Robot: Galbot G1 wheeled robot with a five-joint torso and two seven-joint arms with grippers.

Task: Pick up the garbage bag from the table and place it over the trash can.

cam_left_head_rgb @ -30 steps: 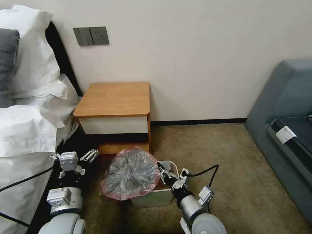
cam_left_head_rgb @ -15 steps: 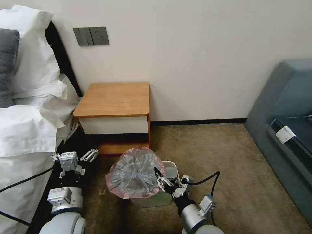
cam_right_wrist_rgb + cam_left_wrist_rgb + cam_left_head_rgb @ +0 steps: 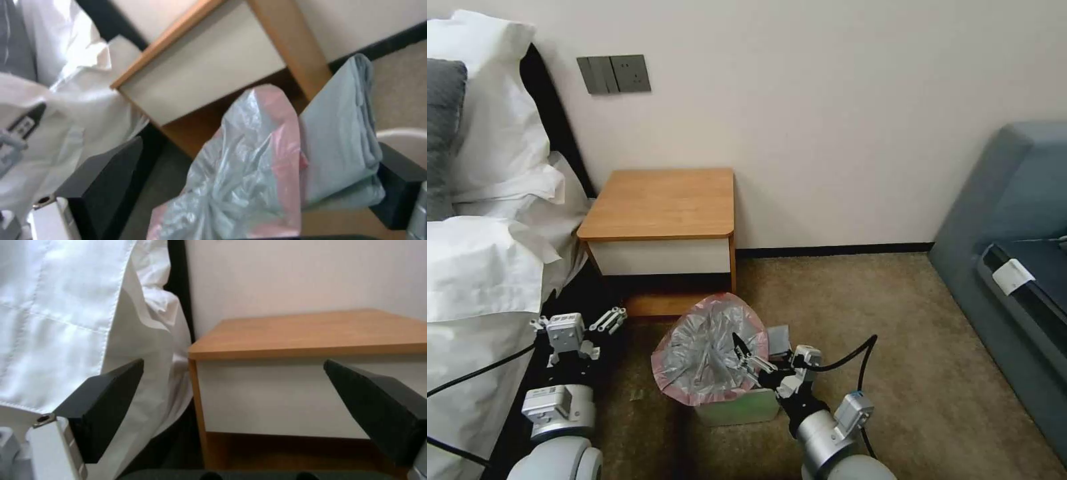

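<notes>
The garbage bag (image 3: 707, 353), crinkled grey plastic with a pink rim, lies spread over the top of the cream trash can (image 3: 737, 408), which stands on the carpet in front of the table (image 3: 660, 203). My right gripper (image 3: 744, 351) reaches over the bag's right side, open. In the right wrist view the bag (image 3: 240, 173) lies between the spread fingers (image 3: 102, 180), with the can's rim (image 3: 400, 136) beside it. My left gripper (image 3: 577, 327) hangs open to the left of the bin, beside the bed. In the left wrist view it (image 3: 240, 406) faces the table (image 3: 311, 330).
A bed with white bedding (image 3: 480, 267) stands close on the left, and a blue-grey sofa (image 3: 1014, 233) on the right. Open carpet (image 3: 860, 313) lies between the bin and the sofa. A flat pale grey folded sheet (image 3: 342, 133) sits by the bag's edge.
My right gripper has risen a little and opened. The bag has shifted slightly right on the bin. The left arm has stayed put.
</notes>
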